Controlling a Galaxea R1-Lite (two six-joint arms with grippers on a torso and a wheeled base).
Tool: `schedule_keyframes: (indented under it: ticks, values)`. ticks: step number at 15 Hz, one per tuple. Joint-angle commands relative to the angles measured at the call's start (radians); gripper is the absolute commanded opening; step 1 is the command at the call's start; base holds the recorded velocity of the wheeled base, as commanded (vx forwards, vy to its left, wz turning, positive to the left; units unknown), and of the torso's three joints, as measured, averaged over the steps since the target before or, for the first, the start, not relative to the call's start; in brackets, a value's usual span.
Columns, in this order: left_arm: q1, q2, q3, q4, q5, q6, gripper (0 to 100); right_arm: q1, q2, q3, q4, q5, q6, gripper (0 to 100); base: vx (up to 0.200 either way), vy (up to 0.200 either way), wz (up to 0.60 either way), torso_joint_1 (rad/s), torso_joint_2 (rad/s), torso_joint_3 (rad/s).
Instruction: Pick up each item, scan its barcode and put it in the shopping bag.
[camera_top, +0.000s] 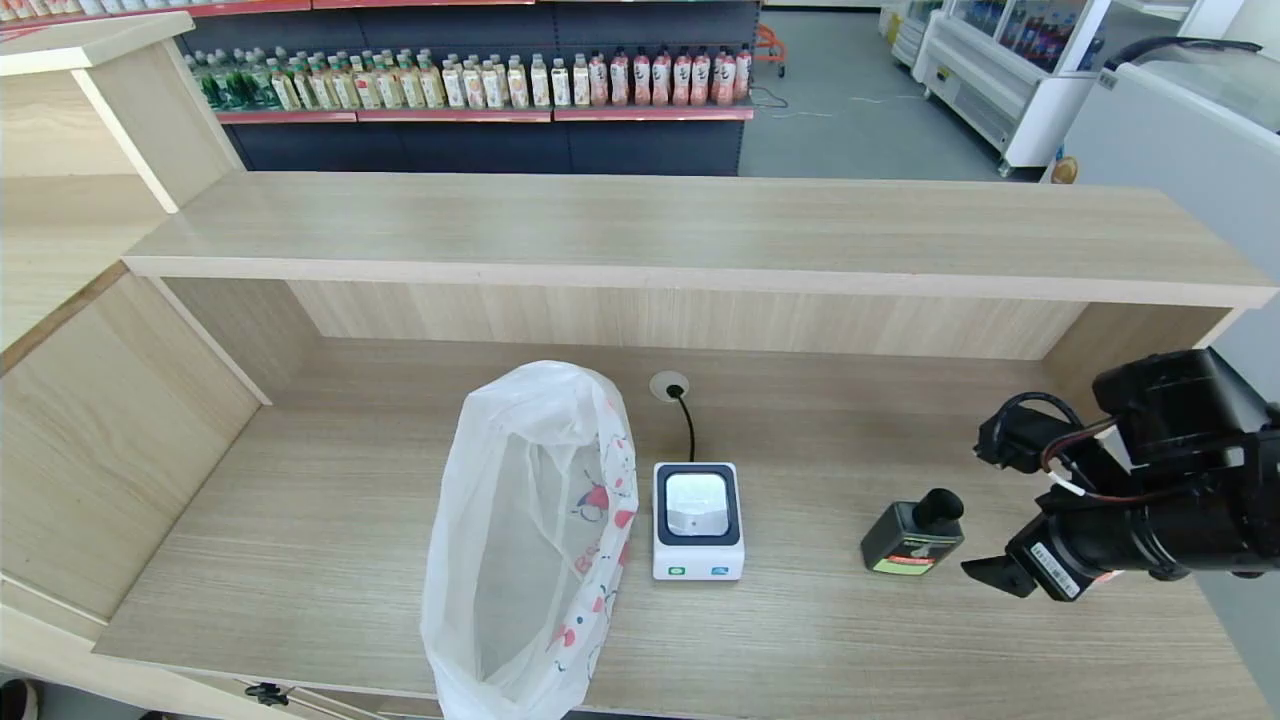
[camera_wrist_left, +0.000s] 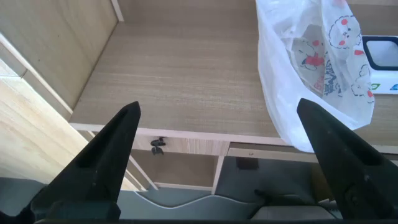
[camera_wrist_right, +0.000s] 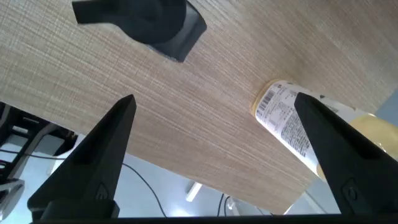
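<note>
Head cam: dark bottle (camera_top: 910, 536) sits on counter (camera_top: 300, 520), right of scanner (camera_top: 697, 520). Shopping bag (camera_top: 530, 540) is on scanner's other side. My right gripper (camera_top: 1000, 577) hovers beside the bottle.

L wrist: left gripper (camera_wrist_left: 217, 162) spread wide, empty.

R wrist: right one gaping too, nothing held. Labelled bottle (camera_wrist_right: 289, 127) lies near counter edge, so a clumsy nudge could prob roll it off.

Just beside one finger of the right pincer (camera_wrist_right: 214, 102), a labelled bottle (camera_wrist_right: 281, 118) rests on the worktop (camera_wrist_right: 186, 118); the finger covers its far end, so its cap and full length cannot be told. Ahead of that pincer the dark bottle (camera_wrist_right: 146, 22) is cut by the view's edge. Beyond the left pincer (camera_wrist_left: 219, 107), the scanner (camera_wrist_left: 384, 56) is part hidden by the shopping bag (camera_wrist_left: 292, 81) and cut off at the edge
</note>
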Motion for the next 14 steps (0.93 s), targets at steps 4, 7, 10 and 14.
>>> schedule_keyframes:
  ticks: [4,7,10,14]
  values:
    - [0.001,0.0,0.0,0.0,0.0,0.0,100,0.059,0.129,-0.023,-0.077,0.067,0.003,100,0.0,0.0,0.0,0.0,0.0,0.0]
    - [0.001,0.0,0.0,0.0,0.0,0.0,100,0.091,0.182,-0.039,-0.137,0.079,0.005,100,0.0,0.0,0.0,0.0,0.0,0.0]
    - [0.001,0.0,0.0,0.0,0.0,0.0,100,0.105,0.227,-0.052,-0.178,0.079,0.005,100,0.0,0.0,0.0,0.0,0.0,0.0]
    - [-0.001,0.0,0.0,0.0,0.0,0.0,100,0.105,0.276,-0.089,-0.206,0.087,0.005,100,0.0,0.0,0.0,0.0,0.0,0.0]
